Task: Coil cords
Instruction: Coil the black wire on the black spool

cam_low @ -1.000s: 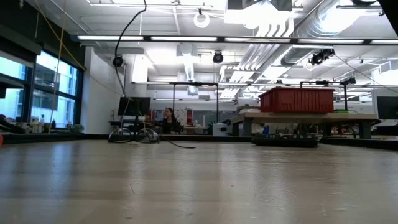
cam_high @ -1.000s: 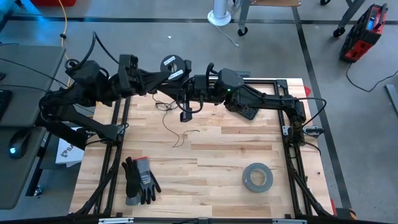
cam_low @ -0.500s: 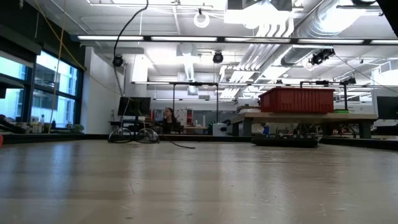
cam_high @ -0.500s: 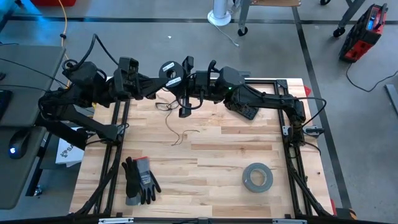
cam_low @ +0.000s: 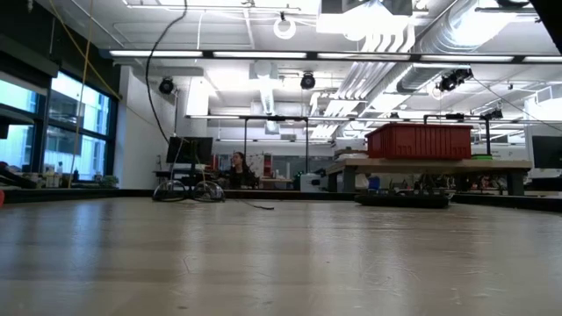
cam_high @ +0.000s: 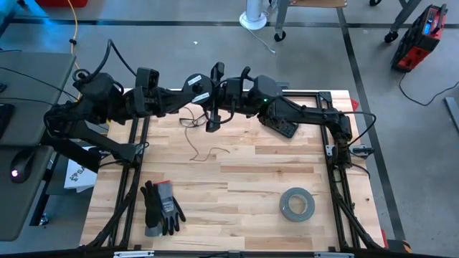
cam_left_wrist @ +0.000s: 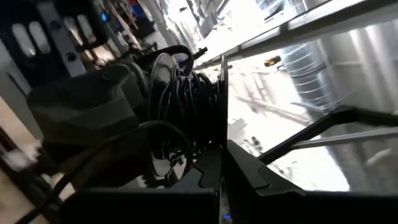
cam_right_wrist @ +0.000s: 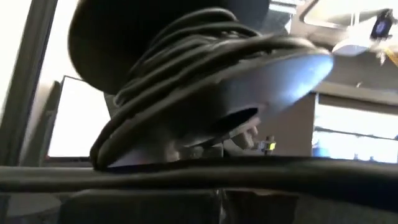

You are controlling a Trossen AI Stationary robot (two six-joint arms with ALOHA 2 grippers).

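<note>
Now, spool: the small round black spool (cam_high: 196, 84) is held up at the far edge of the table, pinched at its near flange by the left gripper (cam_high: 188, 93), whose fingers are pressed together on it.
Winding so far: several turns of the thin dark cord (cam_left_wrist: 186, 102) are seen bunched between the flanges in the left wrist view; in the right wrist view the same windings (cam_right_wrist: 186, 50) are seen sitting loose and uneven.
Loose cord: from just below the spool the cord (cam_high: 195, 140) is let down onto the wooden table (cam_high: 272, 179), curling near the left gripper and ending in a small hook shape nearer the middle of the boards.
Right gripper: the right gripper (cam_high: 214, 80) is brought in just beside the spool, on the side away from the left gripper, with its fingers pressed together; whether cord is pinched between them cannot be told.
Key relation: the spool lies between the two grippers, touching the left and just beside the right; the slack trails down and toward the table's near side from both, its long run roughly away from the spool.
Nearer arm: the loose tail is judged about equally reachable, though the right is the one free to fetch it.
Low view: neither gripper is shown there.
</note>
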